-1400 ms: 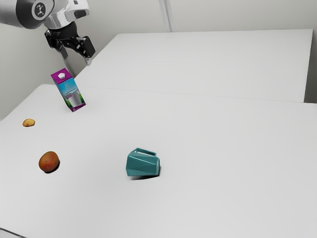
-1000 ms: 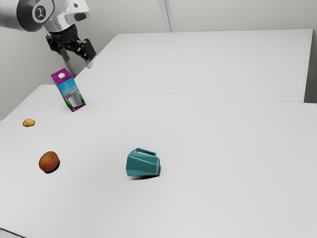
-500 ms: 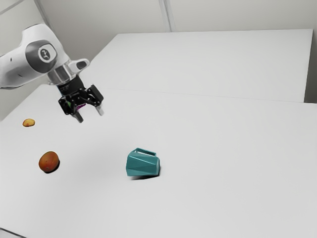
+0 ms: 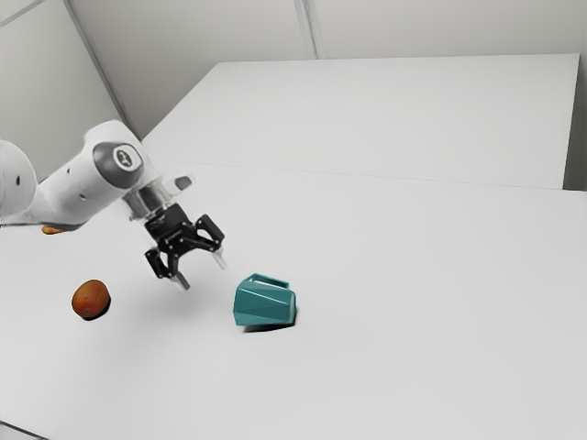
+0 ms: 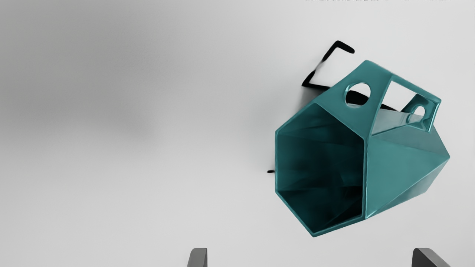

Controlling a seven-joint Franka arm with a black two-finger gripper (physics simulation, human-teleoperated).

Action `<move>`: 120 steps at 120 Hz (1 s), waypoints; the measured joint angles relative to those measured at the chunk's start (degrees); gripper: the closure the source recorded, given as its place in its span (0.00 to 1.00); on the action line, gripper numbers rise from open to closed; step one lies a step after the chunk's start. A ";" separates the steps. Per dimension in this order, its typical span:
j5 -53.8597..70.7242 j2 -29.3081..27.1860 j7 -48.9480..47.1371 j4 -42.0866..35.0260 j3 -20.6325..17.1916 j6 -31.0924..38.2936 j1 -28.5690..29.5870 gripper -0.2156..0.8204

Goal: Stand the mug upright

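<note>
My gripper [image 4: 204,272] hangs above the table toward the exterior view's left of the mug, its two fingers wide apart and holding nothing. The teal faceted mug [image 4: 264,303] lies on its side, its handle on the upper side. In the wrist view the mug [image 5: 400,167] shows its dark open mouth and the handle with round holes. The gripper [image 5: 310,257] appears there with its fingertips far apart, open, and the mug beyond them, untouched.
A reddish-brown round fruit [image 4: 91,299] rests on the white table [image 4: 413,275] at the exterior view's left. Behind it, a small yellow-orange item [image 4: 51,230] is partly covered by the arm.
The arm has come down and toward the exterior view's right, nearer the mug. It now covers the place where the purple and blue carton stood in view. The mug has not moved.
</note>
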 joint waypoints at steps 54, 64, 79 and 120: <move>-16.00 7.07 -0.10 0.44 -2.27 5.60 -0.12 0.21; -18.22 7.90 -0.08 0.43 -3.00 6.42 -0.14 0.21; -20.90 9.15 -0.05 0.26 -3.79 7.14 -0.14 0.21; -22.23 10.00 -0.01 0.95 -5.48 8.16 -0.19 0.57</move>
